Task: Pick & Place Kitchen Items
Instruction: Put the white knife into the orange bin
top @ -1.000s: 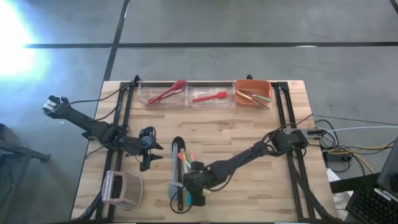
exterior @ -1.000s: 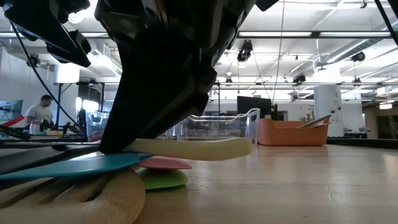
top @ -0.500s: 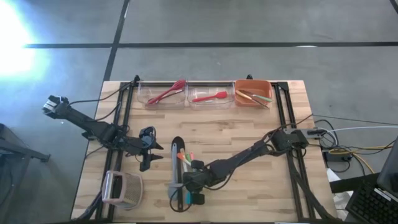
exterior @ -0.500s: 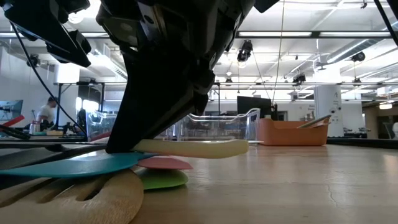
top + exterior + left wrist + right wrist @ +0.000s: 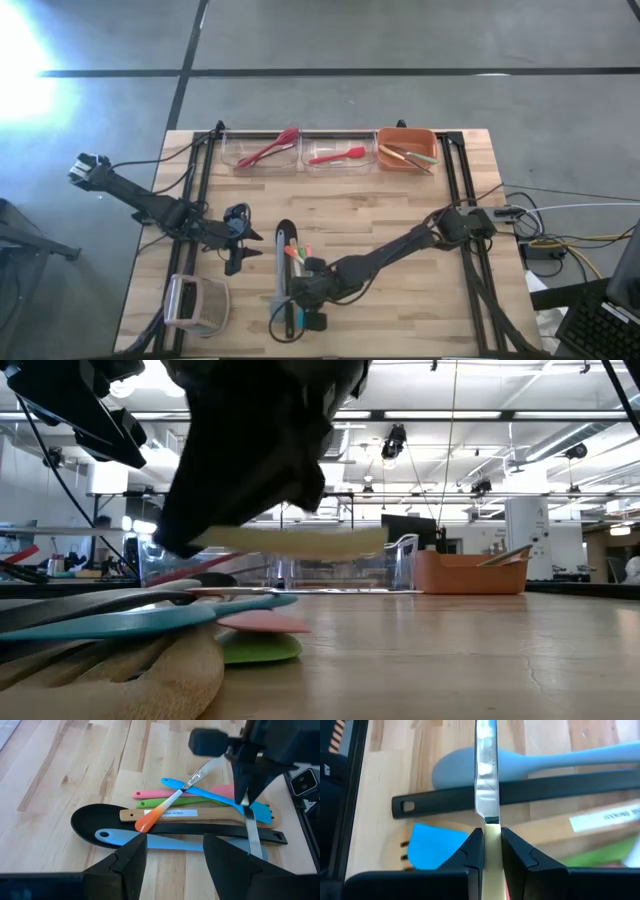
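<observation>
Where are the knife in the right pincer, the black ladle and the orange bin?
knife (image 5: 487,780): right wrist view, on the metal blade.
right pincer (image 5: 491,851): right wrist view, shut on the knife's cream handle.
black ladle (image 5: 95,820): left wrist view, on the bowl.
orange bin (image 5: 406,137): high view, on the far rim.

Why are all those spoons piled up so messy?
The utensil pile lies crisscrossed on the table, handles overlapping at odd angles. The right gripper is shut on a cream-handled knife, lifting it. Nothing looks spilled or broken.
</observation>
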Controlling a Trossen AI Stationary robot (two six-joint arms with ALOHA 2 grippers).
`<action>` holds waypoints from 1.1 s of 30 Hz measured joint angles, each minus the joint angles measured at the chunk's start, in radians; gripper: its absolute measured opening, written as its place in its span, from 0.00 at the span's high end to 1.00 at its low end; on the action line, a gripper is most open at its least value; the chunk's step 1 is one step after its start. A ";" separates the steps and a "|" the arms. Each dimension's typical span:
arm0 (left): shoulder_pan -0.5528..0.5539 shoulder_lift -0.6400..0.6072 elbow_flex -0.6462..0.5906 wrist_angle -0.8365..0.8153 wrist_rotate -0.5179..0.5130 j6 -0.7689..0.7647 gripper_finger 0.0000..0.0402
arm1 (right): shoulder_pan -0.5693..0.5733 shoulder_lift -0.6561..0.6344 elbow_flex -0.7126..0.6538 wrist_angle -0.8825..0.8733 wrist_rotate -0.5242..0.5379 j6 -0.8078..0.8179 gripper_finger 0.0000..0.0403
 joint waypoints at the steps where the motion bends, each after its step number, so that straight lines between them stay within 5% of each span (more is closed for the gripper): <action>1: 0.000 0.000 0.000 0.000 0.000 0.000 0.51 | 0.001 -0.001 0.016 -0.033 0.000 -0.001 0.92; 7: 0.000 0.000 0.000 0.000 0.000 0.000 0.51 | 0.005 -0.026 0.108 -0.241 0.018 -0.013 0.92; 20: -0.001 0.000 0.000 0.001 0.000 0.011 0.51 | -0.052 -0.168 0.105 -0.717 0.260 0.030 0.92; 33: -0.001 0.000 0.000 -0.002 0.000 0.011 0.51 | -0.268 -0.608 -0.209 -0.781 0.336 0.090 0.92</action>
